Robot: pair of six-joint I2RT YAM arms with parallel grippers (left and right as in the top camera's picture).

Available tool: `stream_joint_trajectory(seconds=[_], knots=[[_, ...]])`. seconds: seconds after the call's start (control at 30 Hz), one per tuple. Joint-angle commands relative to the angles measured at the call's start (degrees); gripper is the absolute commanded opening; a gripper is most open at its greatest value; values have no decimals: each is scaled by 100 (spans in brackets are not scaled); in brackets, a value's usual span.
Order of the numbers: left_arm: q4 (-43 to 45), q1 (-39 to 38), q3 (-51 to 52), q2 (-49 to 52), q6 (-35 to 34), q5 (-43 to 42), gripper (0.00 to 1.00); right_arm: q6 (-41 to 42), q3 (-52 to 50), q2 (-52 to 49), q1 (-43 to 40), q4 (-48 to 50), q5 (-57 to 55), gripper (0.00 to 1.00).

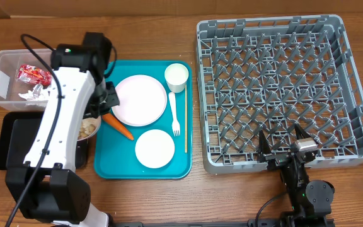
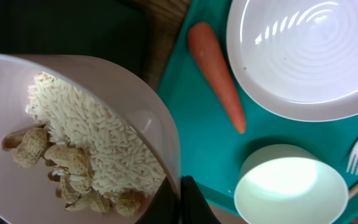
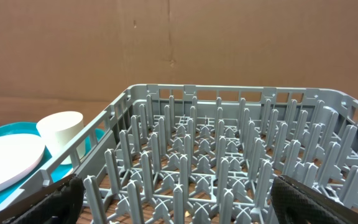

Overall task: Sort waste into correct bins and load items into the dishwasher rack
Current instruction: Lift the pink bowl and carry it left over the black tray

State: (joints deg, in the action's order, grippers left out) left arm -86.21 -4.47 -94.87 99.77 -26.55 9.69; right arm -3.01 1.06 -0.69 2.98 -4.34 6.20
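broadly, the large square grey plastic dishwasher rack [image 1: 270, 25] has the right gripper [image 1: 283, 142] at its front edge, spread wide and empty. between the shallow black rectangular tray [image 1: 14, 142] and the flat teal tray [image 1: 106, 167], the left gripper [image 2: 179, 199] pinches the pale-pink round bowl [image 2: 135, 106] by its rim. that thin hold could slip, scattering whitish rice grains [image 2: 98, 143] short of the bin.

Orange carrot [image 2: 216, 74], teal tray [image 2: 197, 155], pale-pink bowl [image 2: 104, 74], grey grid rack [image 1: 270, 25], red wrapper [image 1: 33, 74].
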Motion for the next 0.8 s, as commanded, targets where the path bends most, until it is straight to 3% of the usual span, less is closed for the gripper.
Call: stream_joint_trajectory(seconds=[0.0, 0.23, 0.43, 0.53, 0.77], knots=[[-37, 155, -129, -236, 516, 105, 4, 22, -61, 42, -15, 22, 28, 100], [-85, 590, -129, -428, 1023, -74, 4, 22, -61, 42, -15, 22, 28, 100], [59, 1036, -122, -809, 1939, -240, 4, 22, -61, 42, -15, 22, 28, 100], [90, 1355, -122, -960, 2247, -737, 4, 22, -61, 42, -15, 22, 28, 100], [122, 2618, 24, -1338, 3421, -2787, 4, 22, -61, 42, -15, 22, 28, 100]])
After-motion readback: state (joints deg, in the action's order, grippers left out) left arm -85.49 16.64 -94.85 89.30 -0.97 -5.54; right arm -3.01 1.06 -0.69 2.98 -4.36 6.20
